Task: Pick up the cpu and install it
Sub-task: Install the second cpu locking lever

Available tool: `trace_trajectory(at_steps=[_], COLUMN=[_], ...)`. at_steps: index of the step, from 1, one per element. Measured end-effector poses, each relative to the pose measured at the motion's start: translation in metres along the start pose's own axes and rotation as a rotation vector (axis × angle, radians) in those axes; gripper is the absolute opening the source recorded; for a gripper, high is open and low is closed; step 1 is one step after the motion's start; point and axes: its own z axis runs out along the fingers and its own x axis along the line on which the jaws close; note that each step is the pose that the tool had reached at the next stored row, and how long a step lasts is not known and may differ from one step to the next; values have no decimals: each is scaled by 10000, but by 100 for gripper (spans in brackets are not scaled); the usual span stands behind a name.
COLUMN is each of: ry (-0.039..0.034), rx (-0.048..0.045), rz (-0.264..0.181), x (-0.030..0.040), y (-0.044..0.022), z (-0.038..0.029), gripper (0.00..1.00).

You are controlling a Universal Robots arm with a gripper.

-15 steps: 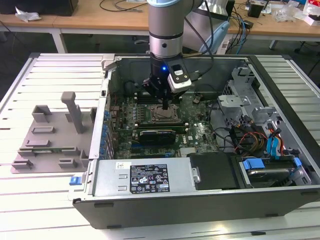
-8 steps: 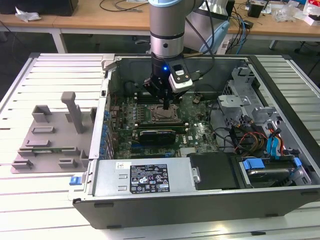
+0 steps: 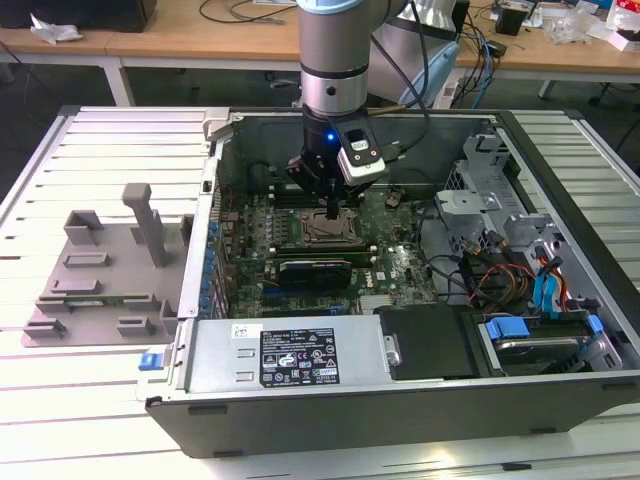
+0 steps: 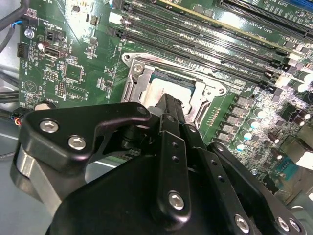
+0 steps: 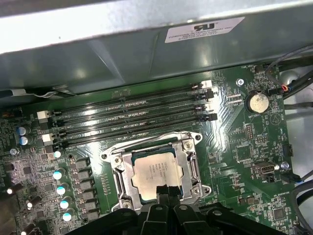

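The cpu (image 5: 152,170), a flat square chip with a silver-grey top, lies flat inside the metal socket frame (image 5: 119,178) on the green motherboard. The second wrist view shows the same cpu (image 4: 157,90) in its frame (image 4: 134,83). My gripper (image 5: 168,192) hangs straight over the socket with its black fingers pressed together, tips at the chip's edge. Nothing is pinched between them. In the exterior view the gripper (image 3: 330,210) sits low in the open computer case, right above the cpu (image 3: 327,232).
Memory slots (image 5: 132,117) run beside the socket, with a coin battery (image 5: 257,102) nearby. The case holds a power supply (image 3: 290,355), loose cables (image 3: 490,275) and a drive bay (image 3: 530,335). A grey fixture tray (image 3: 90,280) lies outside, at the exterior view's left.
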Motion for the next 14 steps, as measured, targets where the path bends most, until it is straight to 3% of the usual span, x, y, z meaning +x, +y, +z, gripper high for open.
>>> trace_trajectory(at_steps=[3,7,12,14], ry=[0,0,1,0], rx=[1,1,2,0], rz=[0,0,-1,-1], x=[-2,-10,-14,-22], y=[-2,-7,-23,-64], z=[-33,-129,-140,-137], gripper=[11,11,11,11])
